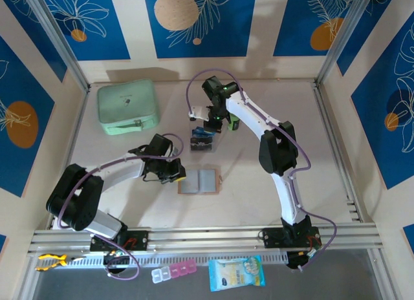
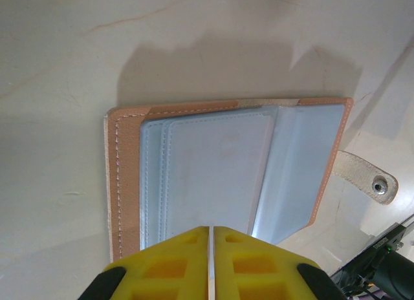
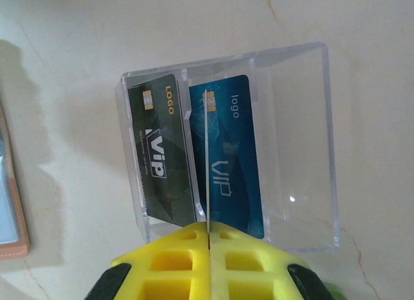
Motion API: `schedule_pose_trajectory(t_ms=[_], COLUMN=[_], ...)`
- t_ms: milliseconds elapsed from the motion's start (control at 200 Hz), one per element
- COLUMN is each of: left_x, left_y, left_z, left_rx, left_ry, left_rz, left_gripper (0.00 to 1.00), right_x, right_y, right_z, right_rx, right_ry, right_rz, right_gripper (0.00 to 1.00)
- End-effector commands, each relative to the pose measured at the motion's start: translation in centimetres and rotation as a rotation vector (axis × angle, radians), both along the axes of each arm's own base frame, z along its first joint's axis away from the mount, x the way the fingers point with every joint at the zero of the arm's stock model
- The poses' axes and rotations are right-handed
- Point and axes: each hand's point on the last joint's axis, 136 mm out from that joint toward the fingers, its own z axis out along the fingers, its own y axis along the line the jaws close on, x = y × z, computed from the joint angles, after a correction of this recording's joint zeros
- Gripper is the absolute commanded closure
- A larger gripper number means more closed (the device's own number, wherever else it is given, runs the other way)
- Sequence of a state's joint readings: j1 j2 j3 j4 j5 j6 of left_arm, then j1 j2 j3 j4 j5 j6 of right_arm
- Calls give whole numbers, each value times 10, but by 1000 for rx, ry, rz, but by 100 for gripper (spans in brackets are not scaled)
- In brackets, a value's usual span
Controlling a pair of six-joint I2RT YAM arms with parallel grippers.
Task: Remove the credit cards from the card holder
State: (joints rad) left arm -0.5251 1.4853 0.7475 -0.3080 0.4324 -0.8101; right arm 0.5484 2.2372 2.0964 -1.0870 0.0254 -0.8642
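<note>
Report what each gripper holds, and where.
Right gripper: seemingly a thin card seen edge-on, pinched at its near end. Left gripper: slightly open at the card holder's near edge; a grip cannot be told.

Arms (image 1: 284,183) white with black joints, purple cables (image 1: 123,159); end effector fingers (image 2: 168,267) yellow, square recesses
</note>
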Motion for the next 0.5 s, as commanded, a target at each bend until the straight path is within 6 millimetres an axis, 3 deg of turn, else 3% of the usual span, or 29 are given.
schedule_pose_trajectory(t_ms=[0,165,495], left_x=[3,5,3], left_y=[4,4,5], left_z=[8,10,12], left_rx=[4,2,-1], left_ry=[-13,-19,-33], left_rz=[15,16,16], left_gripper=[90,90,89], right_x=[-5,14,3], right_y=[-4,-3,4], right_z=[-17,-2,31], right_rx=[-23,-2,114], right_ry=[54,-17,-26], right_rz=[-2,-65,-221], right_gripper=[98,78,78])
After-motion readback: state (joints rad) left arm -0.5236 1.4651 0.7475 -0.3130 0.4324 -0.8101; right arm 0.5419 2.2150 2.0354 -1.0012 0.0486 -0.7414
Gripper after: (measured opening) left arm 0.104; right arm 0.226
